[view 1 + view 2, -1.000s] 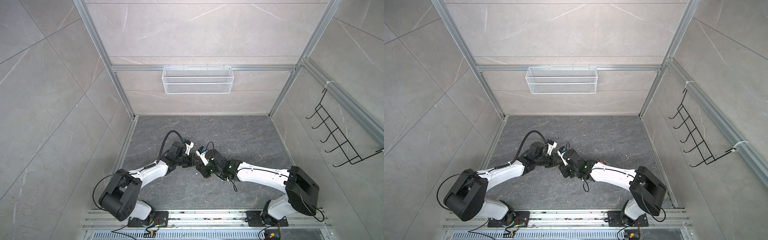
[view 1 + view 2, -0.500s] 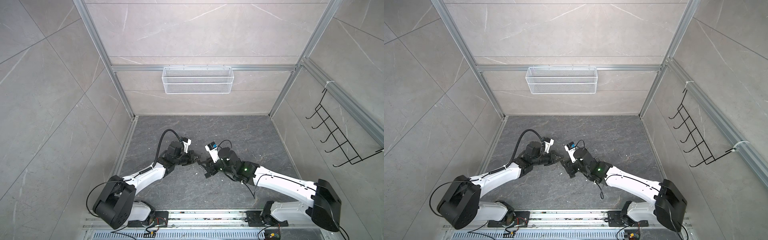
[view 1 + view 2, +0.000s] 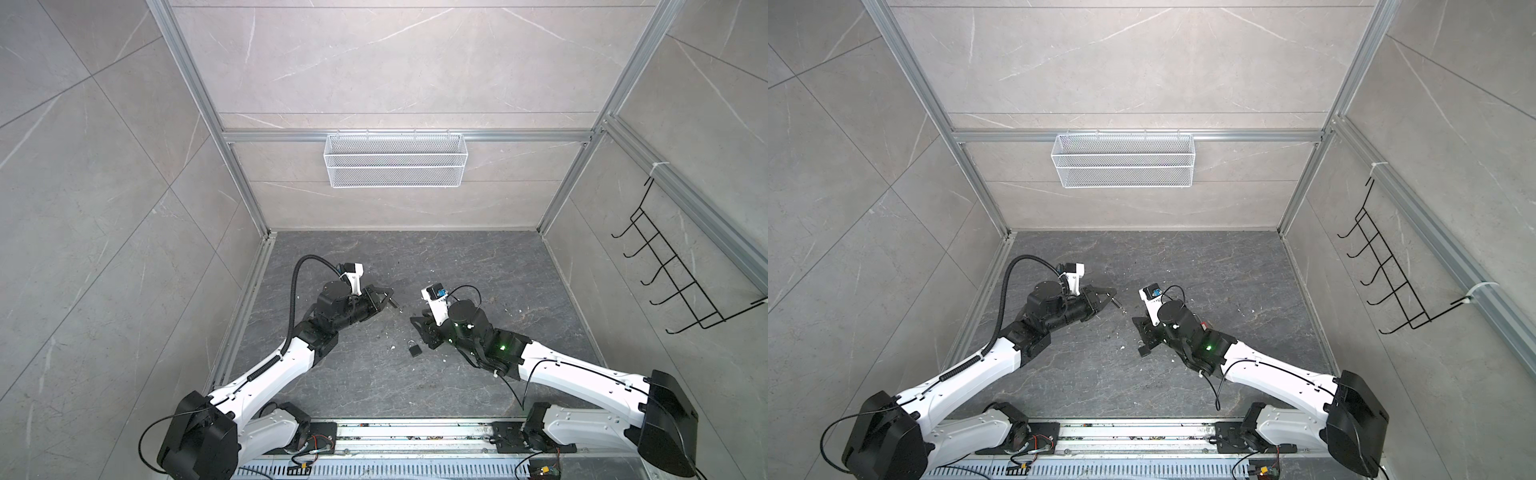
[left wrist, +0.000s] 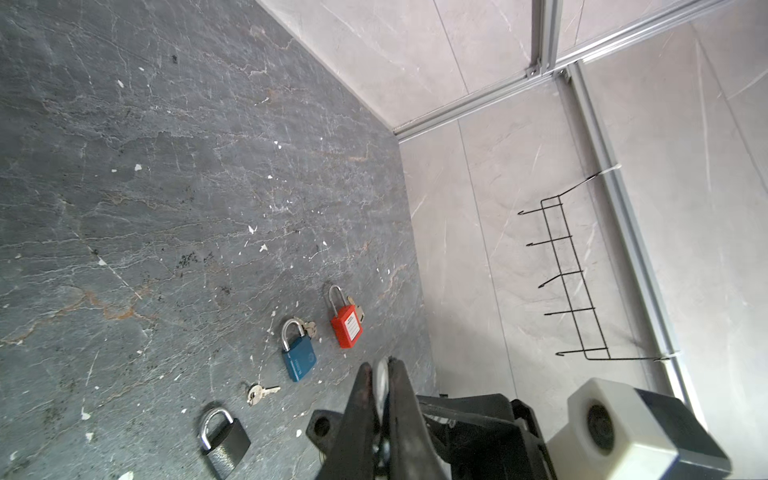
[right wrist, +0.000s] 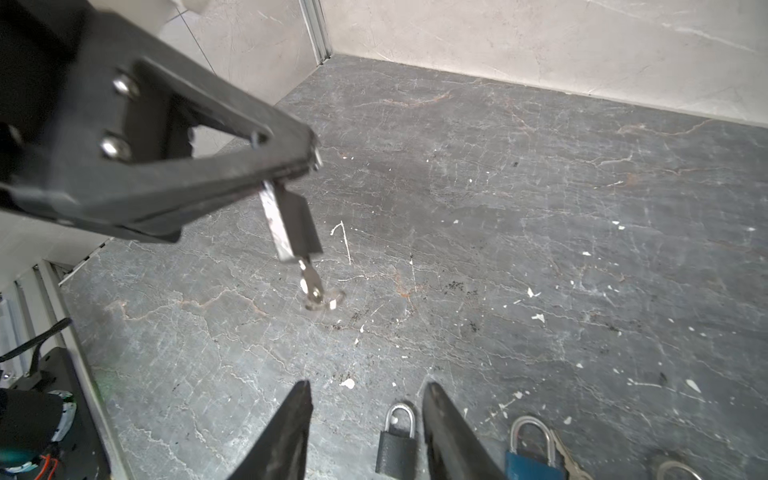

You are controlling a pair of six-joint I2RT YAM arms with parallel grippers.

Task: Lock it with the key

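One hand has the work. The left hand (image 5: 308,161) is clenched on the top end of a small lock (image 5: 293,226) and holds it clear of the surface (image 5: 540,208), left of middle. The key (image 5: 309,284) sits in the lock's lower end and points down, with its ring dangling. I cannot tell whether the shackle is pushed home, because the jaws hide it.

The right hand (image 5: 369,390) is released and empty. Its jaws stand apart, low over the surface, right of the key, nearer, and well apart from it. Just below it lies a black lock (image 5: 395,442). A blue lock (image 5: 534,461) lies beside that, a red lock (image 4: 346,328) farther along, and a spare key (image 4: 261,392) between black and blue.

The right hand probably has to pinch the key's head and turn it. Since the lock is gripped only at its top, a twist could swing its body round instead of turning the cylinder. Any pull could draw the key out and drop it. Catching the ring instead of the head would give no turn.
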